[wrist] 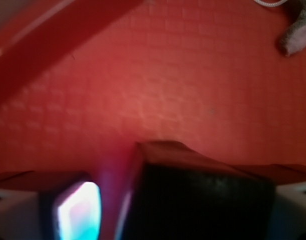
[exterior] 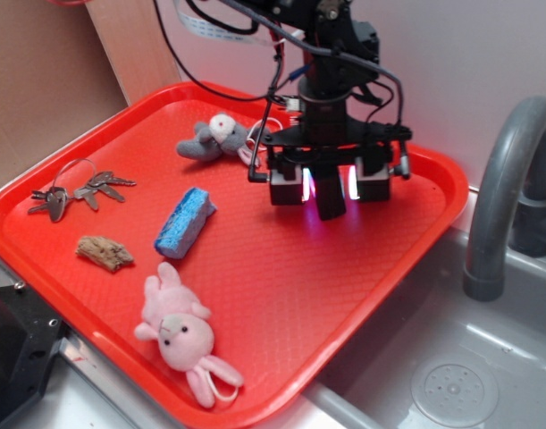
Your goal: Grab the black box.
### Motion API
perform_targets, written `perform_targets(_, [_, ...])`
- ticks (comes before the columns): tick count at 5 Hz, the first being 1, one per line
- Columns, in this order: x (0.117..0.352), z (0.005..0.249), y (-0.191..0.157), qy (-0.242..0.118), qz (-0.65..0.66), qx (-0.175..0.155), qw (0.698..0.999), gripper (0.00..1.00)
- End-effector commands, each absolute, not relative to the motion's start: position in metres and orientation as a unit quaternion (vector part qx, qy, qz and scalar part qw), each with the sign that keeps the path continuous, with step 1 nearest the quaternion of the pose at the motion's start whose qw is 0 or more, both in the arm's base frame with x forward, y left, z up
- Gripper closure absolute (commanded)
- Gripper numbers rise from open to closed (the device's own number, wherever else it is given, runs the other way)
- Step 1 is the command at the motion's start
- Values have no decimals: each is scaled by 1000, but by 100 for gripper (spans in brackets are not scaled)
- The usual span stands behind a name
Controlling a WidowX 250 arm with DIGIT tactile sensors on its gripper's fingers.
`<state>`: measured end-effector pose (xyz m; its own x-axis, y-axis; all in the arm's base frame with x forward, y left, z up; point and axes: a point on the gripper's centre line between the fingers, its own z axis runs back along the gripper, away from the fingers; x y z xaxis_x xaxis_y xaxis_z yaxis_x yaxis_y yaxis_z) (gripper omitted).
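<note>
The black box [exterior: 331, 204] stands upright on the red tray [exterior: 281, 277], toward its back right. My gripper [exterior: 329, 186] is lowered over it, one finger block on each side. Lit gaps show between the box and both fingers, so the jaws are open around it. In the wrist view the box [wrist: 198, 200] fills the lower middle. The glowing left pad [wrist: 77, 210] stands a little apart from it and the right finger [wrist: 295, 200] is close beside it.
On the tray lie a blue sponge [exterior: 185, 221], keys [exterior: 76, 192], a brown chunk [exterior: 105, 252], a pink plush bunny [exterior: 179, 326] and a grey plush [exterior: 214, 138], the last also in the wrist view [wrist: 298, 32]. A grey sink [exterior: 451, 375] and faucet [exterior: 505, 197] are on the right.
</note>
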<state>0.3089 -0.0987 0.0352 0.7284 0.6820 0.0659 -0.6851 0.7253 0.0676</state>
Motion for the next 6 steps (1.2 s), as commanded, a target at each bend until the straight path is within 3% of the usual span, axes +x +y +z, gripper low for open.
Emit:
perform_targets(1, [283,135,-52,-27,200,51,978,100])
perform_targets(2, [260,169,-41,-50,139,90,985,100])
perform_targets(4, [232,209,-26,-69,78,121,987,100])
perform_targets(5, [234,235,-26,-98,84,99,987,100])
perform_targets(6, [240,241,-24,-75,83,74,991,100])
